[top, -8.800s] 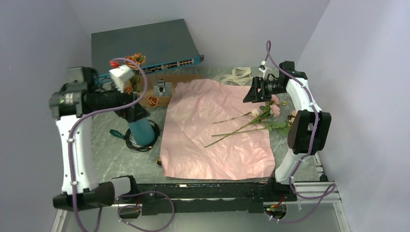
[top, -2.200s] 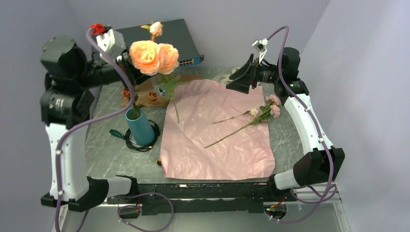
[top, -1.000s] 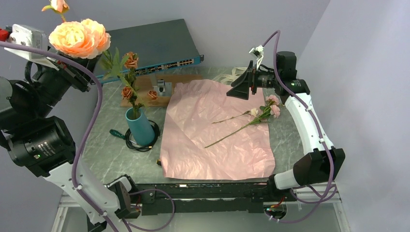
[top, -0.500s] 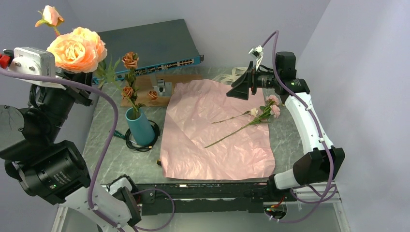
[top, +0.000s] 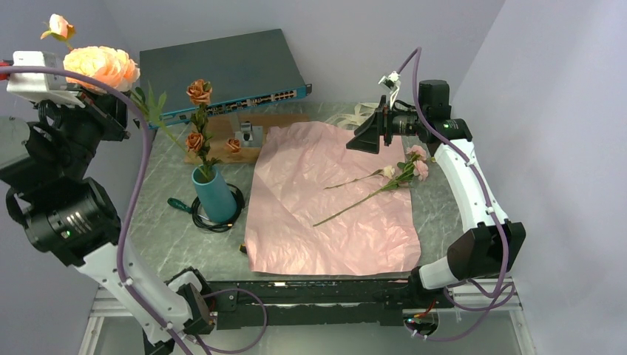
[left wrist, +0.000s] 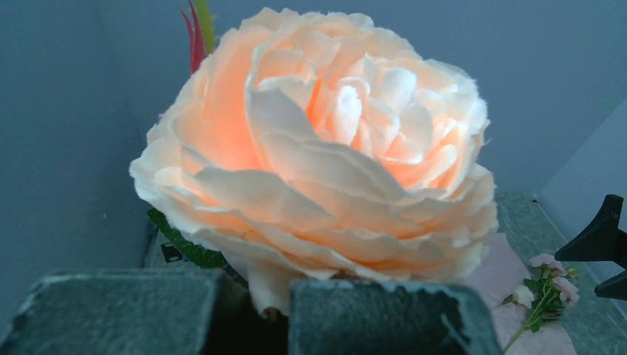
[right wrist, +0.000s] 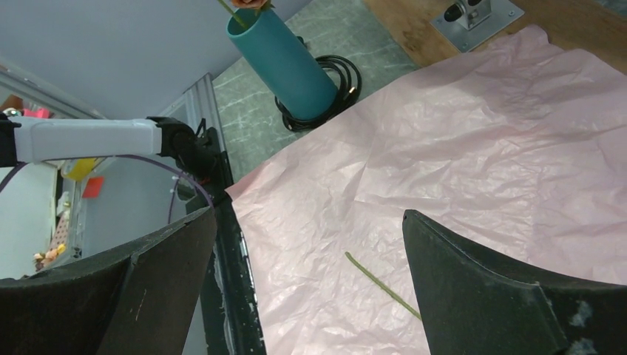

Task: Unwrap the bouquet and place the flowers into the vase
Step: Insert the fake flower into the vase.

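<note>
The left gripper (top: 111, 118) is up at the far-left corner close to the wall, its jaws pressed together on the stem just under a large peach rose (top: 96, 66). The green stem slants down towards a teal cylindrical vase (top: 216, 196); whether its tip is inside cannot be told. Rust-brown roses (top: 198, 92) stand in the vase, and a black cable coil (top: 222, 218) rings its base. A narrow strip of grey marbled table (top: 163, 237) separates it from the left edge of the flat pink crinkled paper sheet (top: 325, 214). The right gripper (top: 366, 137) hovers over the sheet's far-right part, jaws spread wide. Pink-headed stems (top: 384, 181) lie beside the right edge.
</note>
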Controlling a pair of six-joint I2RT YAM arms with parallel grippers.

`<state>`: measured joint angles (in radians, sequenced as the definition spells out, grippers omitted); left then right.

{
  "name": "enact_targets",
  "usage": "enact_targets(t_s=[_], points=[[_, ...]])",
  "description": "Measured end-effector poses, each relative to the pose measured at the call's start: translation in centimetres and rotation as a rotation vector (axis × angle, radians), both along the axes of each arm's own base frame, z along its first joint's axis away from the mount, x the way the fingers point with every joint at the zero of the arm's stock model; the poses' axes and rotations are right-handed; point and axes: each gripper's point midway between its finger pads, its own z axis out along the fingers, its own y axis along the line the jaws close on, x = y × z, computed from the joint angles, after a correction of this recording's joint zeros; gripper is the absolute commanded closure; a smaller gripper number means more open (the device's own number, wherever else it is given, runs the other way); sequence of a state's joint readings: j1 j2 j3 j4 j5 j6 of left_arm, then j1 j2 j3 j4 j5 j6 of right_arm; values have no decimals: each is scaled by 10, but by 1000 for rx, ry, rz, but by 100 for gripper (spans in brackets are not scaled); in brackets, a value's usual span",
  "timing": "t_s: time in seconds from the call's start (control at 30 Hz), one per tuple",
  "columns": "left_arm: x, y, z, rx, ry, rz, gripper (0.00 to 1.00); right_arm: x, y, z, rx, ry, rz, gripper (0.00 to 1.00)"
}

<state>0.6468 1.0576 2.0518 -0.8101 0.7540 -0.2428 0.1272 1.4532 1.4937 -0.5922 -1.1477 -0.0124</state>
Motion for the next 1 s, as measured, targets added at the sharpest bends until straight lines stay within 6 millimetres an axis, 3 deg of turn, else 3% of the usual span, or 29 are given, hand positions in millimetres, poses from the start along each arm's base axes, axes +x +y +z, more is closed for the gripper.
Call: enact_targets(t_s=[0.2, 0.37, 0.5, 0.63, 0.8, 0.9, 1.0], points=[[32, 32, -43, -91, 92, 51, 100, 2, -1, -2, -13, -9, -12, 0], [53, 57, -102, -182, 217, 107, 100, 3, -2, -3, -16, -13, -14, 0], [64, 67, -144, -232, 310, 116, 100, 3, -1, -3, -14, -5, -16, 0], [69, 68, -175, -258, 374, 95, 93, 8, -2, -2, -14, 23, -54, 0], [68, 63, -185, -243, 400, 54, 67, 23, -9, -19, -53, 30, -154, 0], [67, 59, -189, -234, 419, 30, 46, 27, -14, -34, -87, 49, -210, 0], [67, 58, -192, -232, 443, 14, 33, 29, -17, -40, -104, 51, -229, 0]])
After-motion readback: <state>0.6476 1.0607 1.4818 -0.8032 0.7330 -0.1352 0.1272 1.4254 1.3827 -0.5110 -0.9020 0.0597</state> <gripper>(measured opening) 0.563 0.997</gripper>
